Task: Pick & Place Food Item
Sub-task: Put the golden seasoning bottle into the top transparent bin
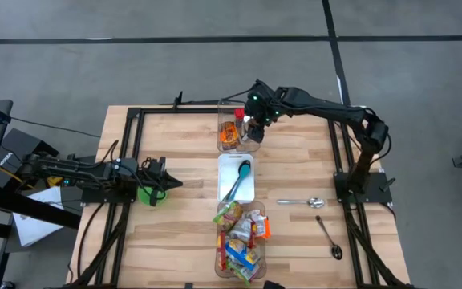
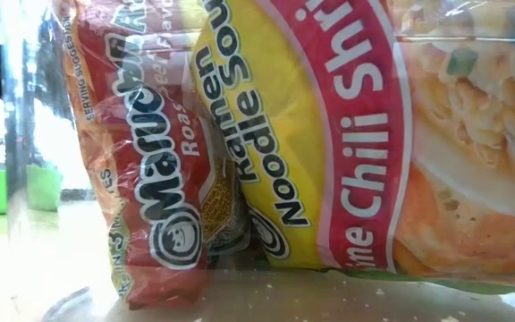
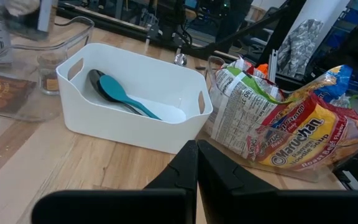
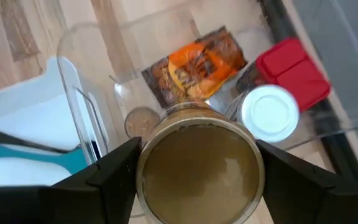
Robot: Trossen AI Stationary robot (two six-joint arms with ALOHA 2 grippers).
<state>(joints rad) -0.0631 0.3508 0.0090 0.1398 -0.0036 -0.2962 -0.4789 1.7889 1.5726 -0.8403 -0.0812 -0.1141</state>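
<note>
Left tool [image 1: 173, 184] rests low over the wooden counter [image 1: 179, 144], left of the bins, fingers pressed together, nothing held. A round green bowl [image 1: 149, 194] sits under that arm.

Three bins run in a line down the counter's middle. Far one: clear plastic bin [image 4: 98, 56], holding an orange foil packet [image 4: 194, 68], a red-capped container [image 4: 291, 71], a white round lid [image 4: 269, 113] and a small jar [image 4: 140, 121]. Middle: white plastic tub [image 3: 135, 93] with cut-out handles, two utensils inside, one teal spoon [image 3: 120, 93] lying over a dark one. Near one: clear bin [image 1: 243, 241] piled with crinkly ramen packets [image 3: 297, 134], count unclear; the low view is filled by a red and a yellow one pressed to the wall.

Right tool [image 4: 197, 171] hovers above the far clear bin, clamped on a round jar with a gold-toned lid [image 4: 197, 168], one dark finger on each side.

Right of the white tub, two metal spoons [image 1: 303, 201] lie on bare wood, well apart from the bins.
</note>
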